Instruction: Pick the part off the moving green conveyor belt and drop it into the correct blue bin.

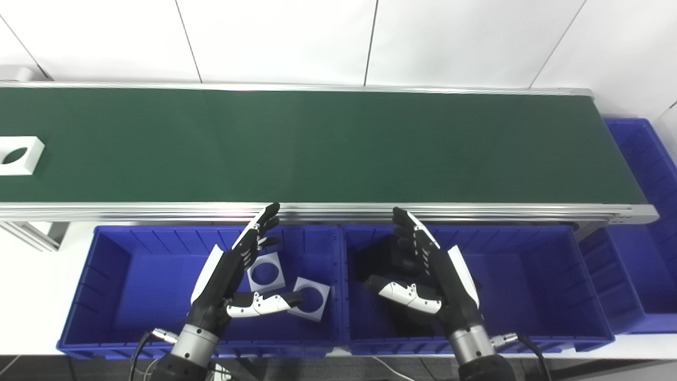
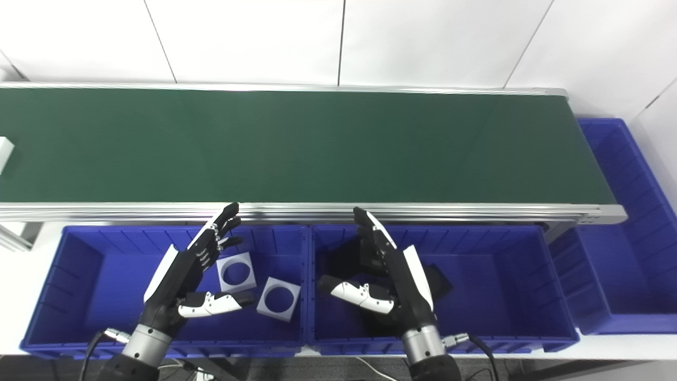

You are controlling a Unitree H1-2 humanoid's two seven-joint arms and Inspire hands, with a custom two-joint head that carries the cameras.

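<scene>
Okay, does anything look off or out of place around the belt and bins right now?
Nothing stands out. One white part rides flat at the belt's far left, two more lie in the left bin, and dark parts sit in the middle bin. Both hands hover open.

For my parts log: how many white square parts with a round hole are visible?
3: one on the green belt's far left; two in the left blue bin and. Hands may hide others.

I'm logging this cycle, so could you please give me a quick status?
Left hand and right hand open, empty, over the blue bins. White square part at conveyor belt's far left. Path unobstructed.
</scene>
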